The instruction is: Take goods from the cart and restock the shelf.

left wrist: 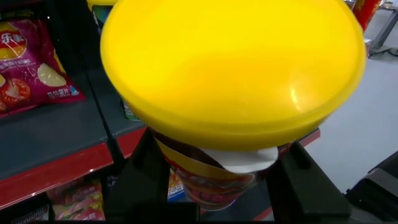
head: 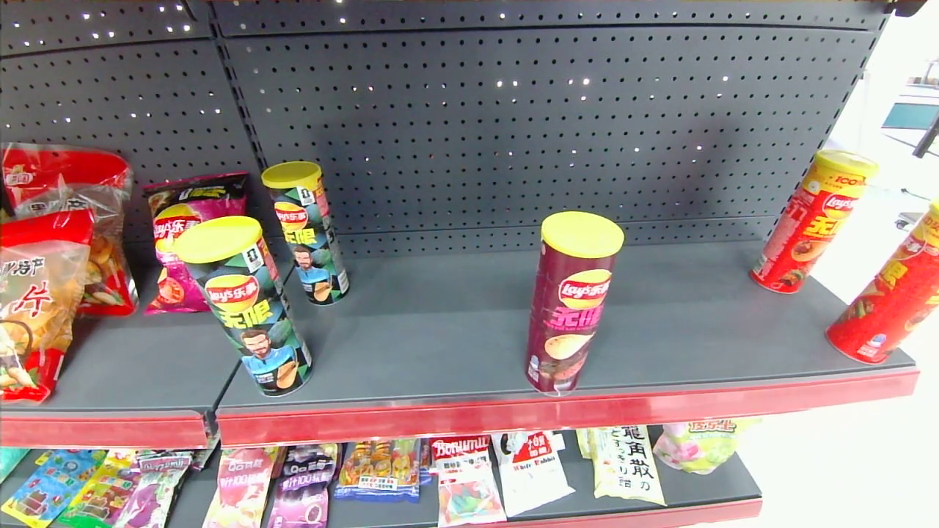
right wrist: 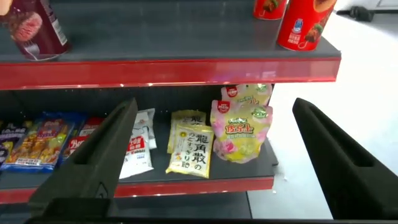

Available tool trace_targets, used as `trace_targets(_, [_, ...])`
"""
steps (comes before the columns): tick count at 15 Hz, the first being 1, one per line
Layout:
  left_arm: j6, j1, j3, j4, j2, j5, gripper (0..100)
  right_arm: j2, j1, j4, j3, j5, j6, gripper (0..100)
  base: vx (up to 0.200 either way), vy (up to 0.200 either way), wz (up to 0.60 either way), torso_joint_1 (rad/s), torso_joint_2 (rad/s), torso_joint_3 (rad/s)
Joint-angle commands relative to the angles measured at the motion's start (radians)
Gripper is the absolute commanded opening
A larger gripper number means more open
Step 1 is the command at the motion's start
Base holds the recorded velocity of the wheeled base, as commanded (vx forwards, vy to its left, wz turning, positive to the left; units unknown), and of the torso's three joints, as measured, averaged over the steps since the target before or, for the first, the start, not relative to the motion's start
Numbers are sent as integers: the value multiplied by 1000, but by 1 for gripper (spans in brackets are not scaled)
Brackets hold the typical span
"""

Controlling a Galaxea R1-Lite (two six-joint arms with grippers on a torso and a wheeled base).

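L claw (left wrist: pixel 217 186): pinching held can (left wrist: pixel 233 68) round its body, 1 black finger (left wrist: pixel 140 180) on each side.
Held can: upright in the grip, yellow lid toward wrist cam, dark body below; in the air just out front of shelf (left wrist: pixel 56 174) red lip, not on the board.
L arm pose: wrist behind the can, pointing nearly level, lower tier beneath.
R claw (right wrist: pixel 214 112): spread wide, nothing btwn the 2 fingers.
R arm pose: about level w/ top board, pointing at snack packets (right wrist: pixel 186 146) under the top board.
Top board: 5 cans upright. Maroon can (head: pixel 572 301) mid, near front edge; 2 green-black cans (head: pixel 246 308) toward L; 2 red cans (head: pixel 813 220) at R end.
Far L of board: chip bags (head: pixel 183 235) leaning vs pegboard back.
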Motion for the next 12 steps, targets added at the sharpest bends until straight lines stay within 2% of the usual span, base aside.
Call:
trace_targets(1, [0,0,3,0,1,0,0,3,2,0,10,0,11,100,0,0,0,0,0,0])
trace_targets(12, [0,-1,23,0,-2,-2,0,1,0,0,10,3,13,100,0,0,0,0,0,0])
